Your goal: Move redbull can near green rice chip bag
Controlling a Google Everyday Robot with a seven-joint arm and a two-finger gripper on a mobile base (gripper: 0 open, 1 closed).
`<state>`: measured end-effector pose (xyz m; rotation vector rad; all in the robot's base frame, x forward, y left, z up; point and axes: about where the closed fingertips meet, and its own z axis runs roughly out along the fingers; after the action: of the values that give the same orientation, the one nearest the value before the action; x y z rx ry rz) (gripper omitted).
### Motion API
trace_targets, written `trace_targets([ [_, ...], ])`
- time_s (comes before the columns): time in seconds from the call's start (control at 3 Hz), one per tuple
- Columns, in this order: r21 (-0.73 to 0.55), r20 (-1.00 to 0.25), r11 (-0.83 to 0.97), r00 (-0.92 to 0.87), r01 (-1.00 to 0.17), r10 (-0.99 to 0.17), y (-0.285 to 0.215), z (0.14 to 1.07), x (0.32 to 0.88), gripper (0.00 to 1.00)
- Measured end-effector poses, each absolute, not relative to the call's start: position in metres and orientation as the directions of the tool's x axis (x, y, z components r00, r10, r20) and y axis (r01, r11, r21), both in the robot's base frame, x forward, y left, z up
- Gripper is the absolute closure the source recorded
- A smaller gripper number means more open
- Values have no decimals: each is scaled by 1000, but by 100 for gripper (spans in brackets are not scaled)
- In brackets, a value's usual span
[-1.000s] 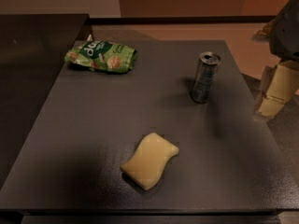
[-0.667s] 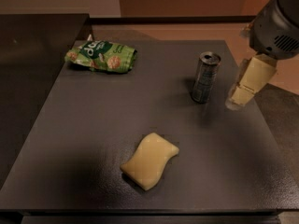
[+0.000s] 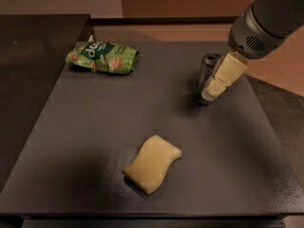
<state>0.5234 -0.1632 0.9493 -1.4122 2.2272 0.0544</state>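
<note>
The redbull can (image 3: 205, 77) stands upright at the right side of the dark table (image 3: 85, 127). It is a slim silver-grey can, and its right half is hidden. My gripper (image 3: 212, 90), cream-coloured below a grey arm housing (image 3: 259, 25), reaches down from the upper right. It sits right at the can, overlapping its right side. The green rice chip bag (image 3: 103, 58) lies flat at the far left of the table, well apart from the can.
A pale yellow wavy sponge (image 3: 152, 164) lies at the front middle of the table. A darker counter (image 3: 33, 46) adjoins the table on the left. The table's right edge runs close to the can, with floor beyond it.
My gripper has moved left and down from beyond the table's right edge until it overlaps the can. The can, bag and sponge have not moved.
</note>
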Motion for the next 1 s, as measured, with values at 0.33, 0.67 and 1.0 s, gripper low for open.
trace_targets([
  [0.33,-196,-443,490,-369,-850,-817,-159,937,535,0],
  [0.67,-162,-449,509,-396,-845,-801,-161,926,539,0],
  [1.0,-134,-453,519,-413,-844,-790,-161,918,542,17],
])
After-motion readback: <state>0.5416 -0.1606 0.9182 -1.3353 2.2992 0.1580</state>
